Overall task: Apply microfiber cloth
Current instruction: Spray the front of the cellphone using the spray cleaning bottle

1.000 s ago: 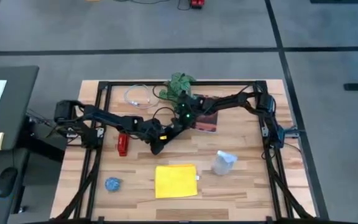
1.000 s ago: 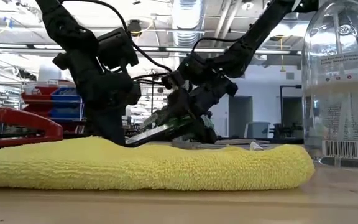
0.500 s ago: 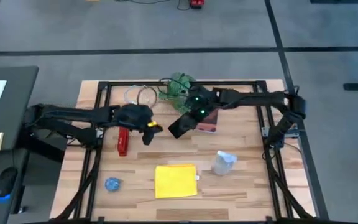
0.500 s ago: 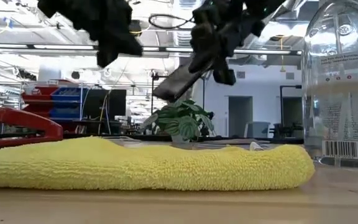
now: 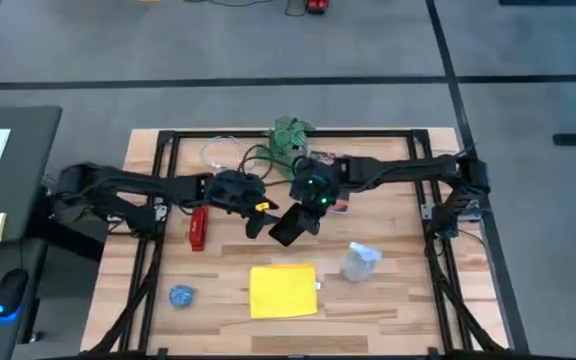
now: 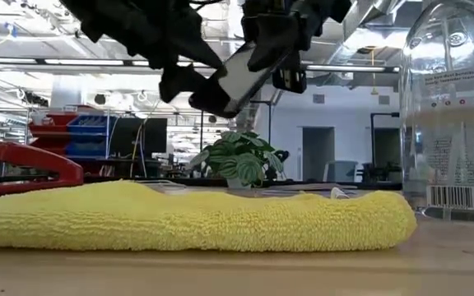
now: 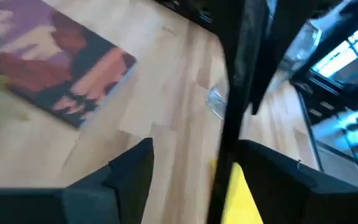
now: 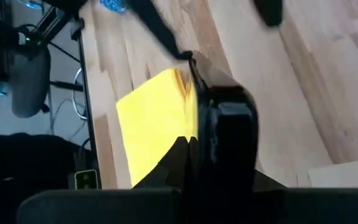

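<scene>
The right gripper (image 5: 290, 222) is clamped on the black smartphone (image 5: 286, 227), carrying it in the air, well clear of the wood. Half a second ago that phone hung farther back, over by the dark red book (image 5: 334, 196); now it has swung forward and sits between the book behind it and the microfiber cloth (image 5: 283, 290) ahead of it. The cloth itself hasn't budged: bright yellow, folded flat on the table (image 5: 398, 300), near the front edge, below and in front of the phone, not touching it.

And here comes the left gripper (image 5: 253, 221)! A moment back it was off to the side near the red stapler (image 5: 197, 230); now it is just beside the phone's edge, fingers spread apart, nothing in them. In the low view the two grippers crowd together overhead, the phone tilted between them. The left wrist view shows the phone as a dark upright bar right in front of the left fingers (image 7: 129, 171), with yellow showing beyond.

What it means, as I read it: the phone is being brought toward the cloth, or steadied by both arms for a wipe. No contact between cloth and screen yet, so the real work lies ahead. The clear spray bottle (image 5: 359, 262) stands off to one side of the cloth, out of the way.
</scene>
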You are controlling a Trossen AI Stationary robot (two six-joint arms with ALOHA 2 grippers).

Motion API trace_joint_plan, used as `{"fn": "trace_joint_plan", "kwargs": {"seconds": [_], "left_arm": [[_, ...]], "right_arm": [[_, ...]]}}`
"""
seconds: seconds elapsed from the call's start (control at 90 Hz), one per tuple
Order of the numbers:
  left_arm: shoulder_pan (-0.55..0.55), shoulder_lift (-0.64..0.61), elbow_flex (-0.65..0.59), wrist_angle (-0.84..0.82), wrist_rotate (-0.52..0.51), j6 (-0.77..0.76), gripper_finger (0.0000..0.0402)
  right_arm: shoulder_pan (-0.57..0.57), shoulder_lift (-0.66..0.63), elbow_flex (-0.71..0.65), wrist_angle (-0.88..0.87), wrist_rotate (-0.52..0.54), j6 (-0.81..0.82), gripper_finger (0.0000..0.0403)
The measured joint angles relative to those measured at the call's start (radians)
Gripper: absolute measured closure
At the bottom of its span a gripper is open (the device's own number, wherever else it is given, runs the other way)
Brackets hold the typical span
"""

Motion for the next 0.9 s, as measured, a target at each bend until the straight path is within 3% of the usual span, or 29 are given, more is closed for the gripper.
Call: {"fn": "trace_joint_plan", "kwargs": {"seconds": [0.3, 0.533, 0.711, 0.9], "left_arm": [[-0.045, 0.127, 0.083, 0.052, 0.027, -0.032, 0.0245], [-0.069, 0.162, 0.146, 0.038, 0.036, -0.047, 0.0385], [-0.101, 0.155, 0.157, 0.024, -0.060, -0.107, 0.0396], [-0.168, 0.154, 0.158, 0.022, -0.192, -0.219, 0.0398]], "right_arm": [[-0.002, -0.003, 0.002, -0.002, -0.006, -0.023, 0.0387], [-0.002, -0.004, 0.003, 0.006, -0.080, -0.047, 0.0363], [-0.060, -0.043, 0.003, -0.085, -0.215, -0.129, 0.0314], [-0.181, -0.220, 0.003, -0.345, -0.273, -0.357, 0.0252]]}}
